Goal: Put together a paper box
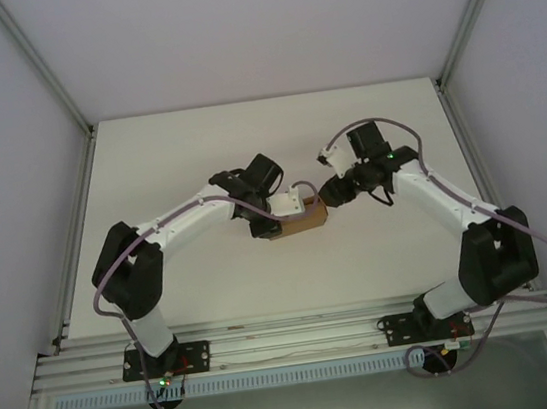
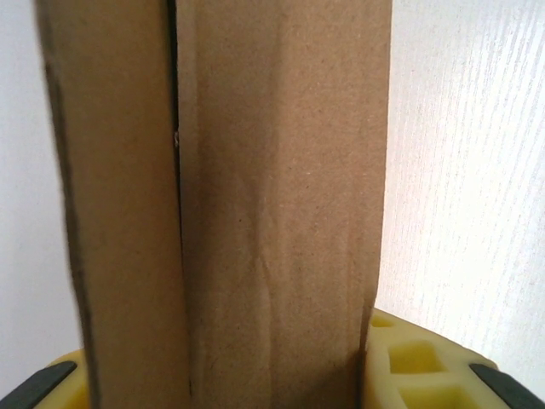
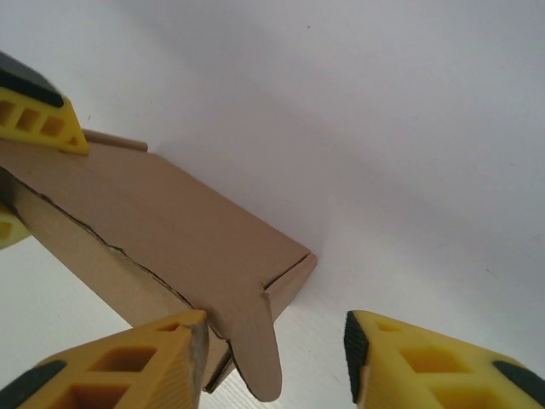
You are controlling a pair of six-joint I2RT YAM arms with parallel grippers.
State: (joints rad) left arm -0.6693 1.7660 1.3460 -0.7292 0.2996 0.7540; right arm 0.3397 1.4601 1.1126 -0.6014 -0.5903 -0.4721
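Note:
The paper box (image 1: 301, 223) is a small brown cardboard box held just above the middle of the table. My left gripper (image 1: 289, 205) is shut on it; in the left wrist view the box (image 2: 272, 187) stands tall between the yellow fingers (image 2: 417, 366). My right gripper (image 1: 328, 195) is at the box's right end. In the right wrist view that gripper (image 3: 277, 349) is open, with a rounded loose flap (image 3: 260, 349) sticking out of the box (image 3: 162, 221) corner between its fingers. Its left finger (image 3: 128, 366) sits against the box edge.
The white table (image 1: 196, 154) is walled by grey panels and aluminium posts (image 1: 44, 73) at the back corners. A metal rail (image 1: 291, 338) runs along the near edge by the arm bases. The left gripper's yellow finger (image 3: 34, 111) shows at the box's far end.

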